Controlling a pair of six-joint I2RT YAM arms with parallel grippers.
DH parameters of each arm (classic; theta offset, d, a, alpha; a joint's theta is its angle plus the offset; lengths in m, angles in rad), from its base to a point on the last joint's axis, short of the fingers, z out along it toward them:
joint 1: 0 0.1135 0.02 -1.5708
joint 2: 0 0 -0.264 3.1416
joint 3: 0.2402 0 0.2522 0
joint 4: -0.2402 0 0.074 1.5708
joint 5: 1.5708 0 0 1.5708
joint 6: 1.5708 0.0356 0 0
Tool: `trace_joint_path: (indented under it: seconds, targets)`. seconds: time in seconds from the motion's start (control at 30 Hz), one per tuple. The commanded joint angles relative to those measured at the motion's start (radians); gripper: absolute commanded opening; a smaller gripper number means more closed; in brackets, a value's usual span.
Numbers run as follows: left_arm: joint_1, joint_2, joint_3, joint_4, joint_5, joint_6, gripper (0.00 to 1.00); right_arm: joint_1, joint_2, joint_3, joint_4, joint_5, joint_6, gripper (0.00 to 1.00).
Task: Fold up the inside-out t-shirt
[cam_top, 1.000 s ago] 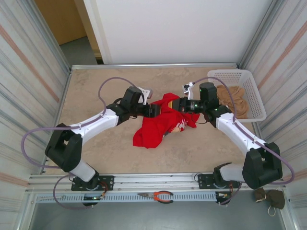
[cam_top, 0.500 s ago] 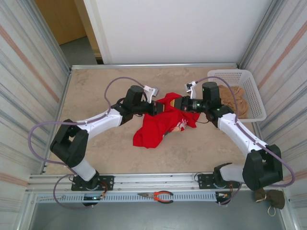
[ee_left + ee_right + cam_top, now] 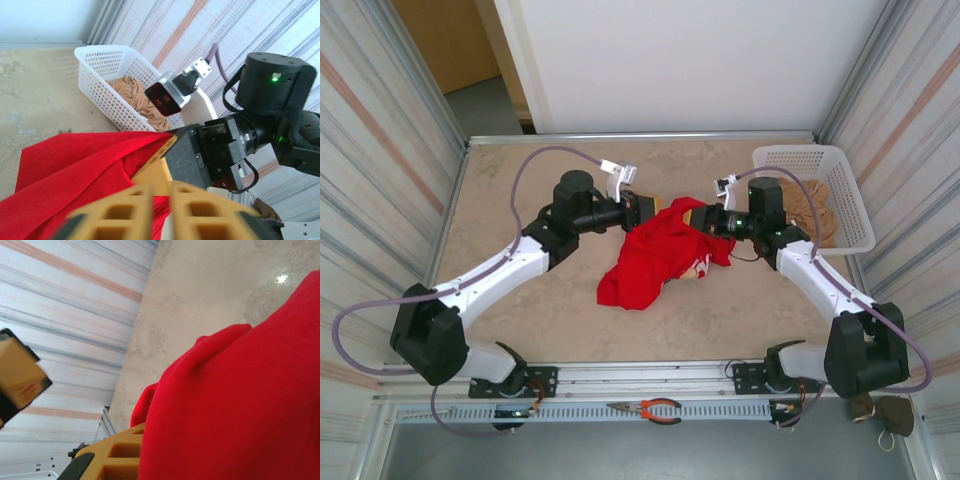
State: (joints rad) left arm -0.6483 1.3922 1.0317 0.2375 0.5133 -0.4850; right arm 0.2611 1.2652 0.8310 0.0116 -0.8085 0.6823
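Backward the left gripper was drawn, its blurred jaws' state not discernible; clamped perhaps solely by the closed right gripper, the red t-shirt might be dragged askew.

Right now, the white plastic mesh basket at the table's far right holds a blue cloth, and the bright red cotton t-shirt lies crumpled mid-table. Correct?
No. The cloth in the white plastic mesh basket is tan-beige, not blue; the top external view shows it. The bright red cotton t-shirt lies crumpled mid-table.
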Motion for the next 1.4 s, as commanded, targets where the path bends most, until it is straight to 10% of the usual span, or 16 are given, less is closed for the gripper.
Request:
trace_joint_path:
  seconds: [0.0, 0.47, 0.67, 0.87, 1.03, 1.3, 1.37]
  targets:
    - [-0.008, 0.032, -0.039, -0.061, -0.039, 0.052, 0.43, -0.004, -0.03, 0.003, 0.037, -0.014, 0.023, 0.0]
    - [-0.073, 0.237, 0.021, -0.053, 0.004, 0.135, 0.59, 0.011, -0.038, 0.017, 0.025, -0.011, 0.025, 0.0]
    - [-0.055, 0.255, 0.054, -0.052, -0.029, 0.131, 0.01, 0.012, -0.037, 0.011, 0.007, 0.003, 0.014, 0.0]
    - [-0.023, 0.14, 0.099, -0.1, -0.048, 0.146, 0.0, -0.001, 0.002, -0.032, 0.033, 0.059, 0.015, 0.0]
    - [-0.041, 0.03, 0.099, -0.134, -0.025, 0.164, 0.0, -0.022, 0.079, -0.031, 0.019, 0.136, 0.018, 0.57]
    - [-0.215, 0.017, -0.01, -0.236, -0.061, 0.273, 0.0, -0.126, -0.023, -0.045, -0.221, 0.332, 0.004, 0.64]
    - [-0.257, 0.052, -0.046, -0.231, -0.053, 0.268, 0.3, -0.16, -0.062, -0.054, -0.27, 0.359, 0.003, 0.65]
